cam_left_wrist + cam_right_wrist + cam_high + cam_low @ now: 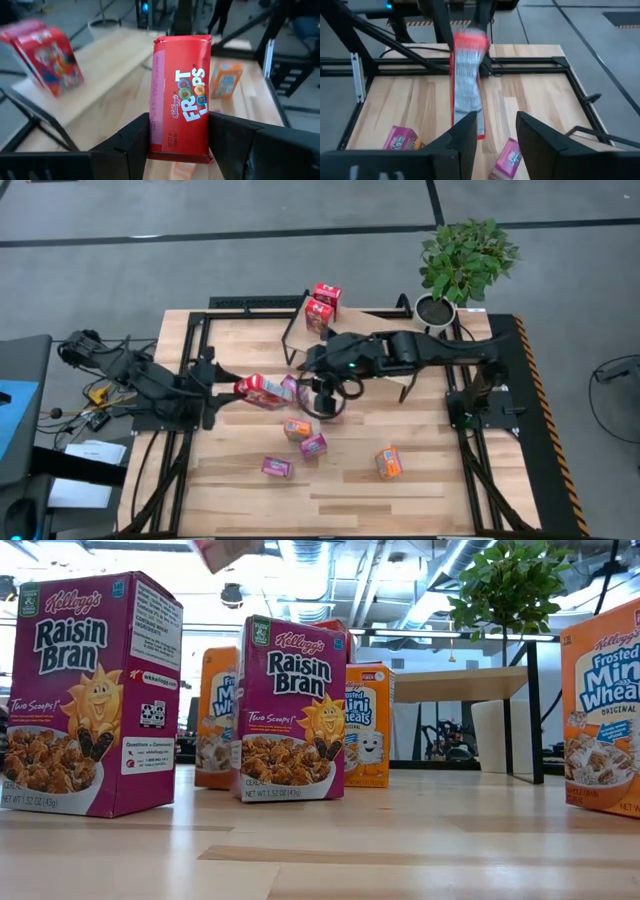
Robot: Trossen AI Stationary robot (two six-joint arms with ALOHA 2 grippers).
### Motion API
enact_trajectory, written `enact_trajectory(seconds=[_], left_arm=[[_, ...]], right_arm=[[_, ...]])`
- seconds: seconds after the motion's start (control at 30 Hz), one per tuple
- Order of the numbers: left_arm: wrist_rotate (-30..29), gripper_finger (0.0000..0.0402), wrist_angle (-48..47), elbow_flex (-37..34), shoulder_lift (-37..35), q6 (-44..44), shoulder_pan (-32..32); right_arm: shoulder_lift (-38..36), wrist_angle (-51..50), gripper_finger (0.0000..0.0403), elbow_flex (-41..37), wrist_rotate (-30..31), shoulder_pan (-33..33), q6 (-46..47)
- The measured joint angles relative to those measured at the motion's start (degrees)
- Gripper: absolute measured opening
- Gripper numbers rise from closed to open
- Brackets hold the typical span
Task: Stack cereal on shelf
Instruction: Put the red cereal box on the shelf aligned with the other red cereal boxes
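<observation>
My left gripper (232,388) is shut on a red Froot Loops cereal box (180,95), held in the air over the table's left middle. My right gripper (495,137) is open just to the right of that box (467,80). The box's free end lies beside one finger (465,135); whether they touch I cannot tell. Two red boxes (322,305) stand on the shelf (385,320) at the far middle. Orange and magenta boxes (297,428), (313,446), (276,467), (388,462) stand on the tabletop. My left gripper pinches the red box's two broad faces between its two fingers (225,140), at one short end. The fingers come roughly level from the table's left and lie along the box. The box sticks out ahead of them toward the right, lifted clear of the table.
A potted plant (462,265) stands at the far right corner beside the shelf. The black frame rails (190,430) run along the table's left and right sides. Cables and gear (95,380) lie off the left edge. The near strip of tabletop (330,500) is bare wood.
</observation>
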Motion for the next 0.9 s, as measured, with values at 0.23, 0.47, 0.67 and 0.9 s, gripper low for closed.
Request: enact_trajectory(seconds=[0.23, 0.47, 0.67, 0.9], left_arm=[[-1.74, 0.0169, 1.28, 0.02, -1.31, 2.57, 0.07], [-2.32, 0.0169, 2.34, 0.02, -0.36, 3.68, 0.05], [-2.55, 0.0169, 5.65, 0.02, 1.2, 5.31, 0.05], [-2.62, 0.0169, 5.62, 0.0, 2.74, 4.62, 0.59]], right_arm=[[2.64, 5.77, 0.0133, -0.04, -2.21, -0.31, -4.24], [2.57, 7.41, 0.0119, 0.0, -3.18, -1.35, -4.84], [3.71, 10.05, 0.0118, 0.18, -6.61, -1.5, -4.81], [6.48, 9.6, 0.0118, 0.07, -8.07, -1.01, -4.7]])
